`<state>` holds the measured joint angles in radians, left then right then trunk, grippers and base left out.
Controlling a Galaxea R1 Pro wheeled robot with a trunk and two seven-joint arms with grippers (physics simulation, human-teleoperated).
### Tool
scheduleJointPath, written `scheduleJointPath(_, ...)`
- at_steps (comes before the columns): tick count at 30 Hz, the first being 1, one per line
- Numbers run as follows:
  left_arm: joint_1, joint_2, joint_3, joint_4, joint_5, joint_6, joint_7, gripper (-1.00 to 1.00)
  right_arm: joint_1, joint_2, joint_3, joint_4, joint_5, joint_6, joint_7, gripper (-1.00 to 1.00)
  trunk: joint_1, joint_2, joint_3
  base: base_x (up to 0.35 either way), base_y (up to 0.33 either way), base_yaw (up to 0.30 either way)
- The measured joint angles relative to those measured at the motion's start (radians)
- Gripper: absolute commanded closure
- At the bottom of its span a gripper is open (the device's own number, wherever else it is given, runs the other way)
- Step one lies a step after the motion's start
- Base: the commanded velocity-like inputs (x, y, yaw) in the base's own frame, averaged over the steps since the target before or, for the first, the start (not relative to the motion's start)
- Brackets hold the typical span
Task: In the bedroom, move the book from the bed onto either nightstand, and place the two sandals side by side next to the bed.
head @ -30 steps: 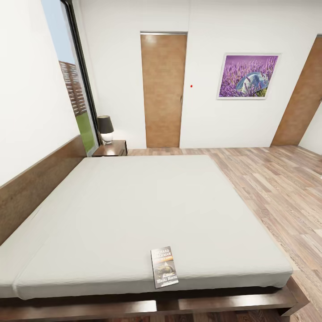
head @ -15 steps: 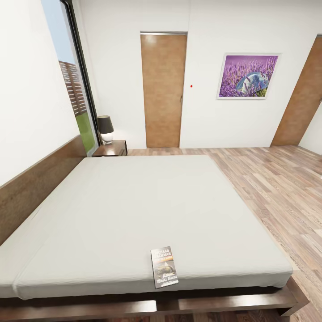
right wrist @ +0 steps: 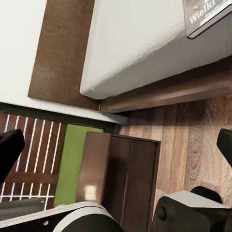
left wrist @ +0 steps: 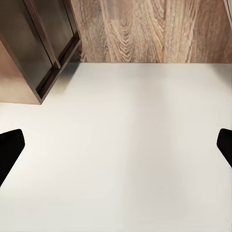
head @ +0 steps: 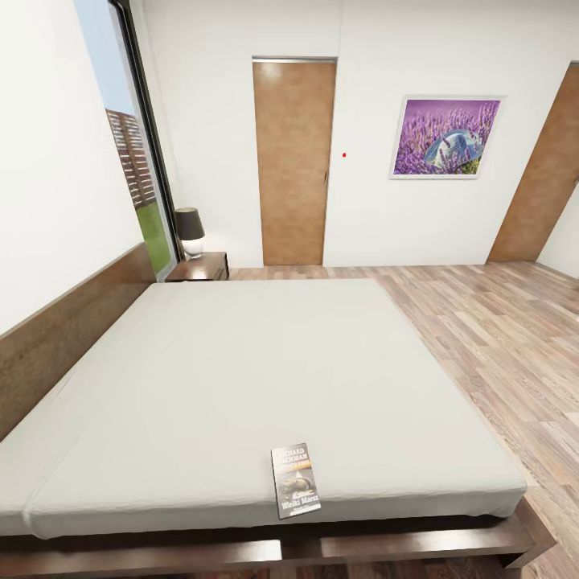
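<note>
Facing bed (head: 241, 378) side-on, off-white mattress spreading wide, headboard along left. Spotting nightstand (head: 199, 267) at far corner, lamp (head: 190, 232) standing on that surface. Locating book (head: 295, 479) flat at mattress near edge, corner also showing in right wrist view (right wrist: 205, 17).

Left claw (left wrist: 116, 145) hanging spread open facing bare white wall; right claw (right wrist: 116, 145) likewise spread open, empty, above floor beside bed frame.

Judging next: reaching for book with right claw, pinching overhanging edge, lifting level. No sandals seen.
</note>
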<state>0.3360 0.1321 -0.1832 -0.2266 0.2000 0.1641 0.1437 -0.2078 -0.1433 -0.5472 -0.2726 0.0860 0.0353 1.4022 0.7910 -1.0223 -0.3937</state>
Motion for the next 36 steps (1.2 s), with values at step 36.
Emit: scheduleJointPath(36,-0.011,0.001,0.006,-0.003,-0.002,0.014,-0.006,-1.0,-0.018,0.008,-0.006,-0.014,-0.007,0.008,-0.004,-1.0,0.0,0.0,0.0,0.0,0.0,0.0)
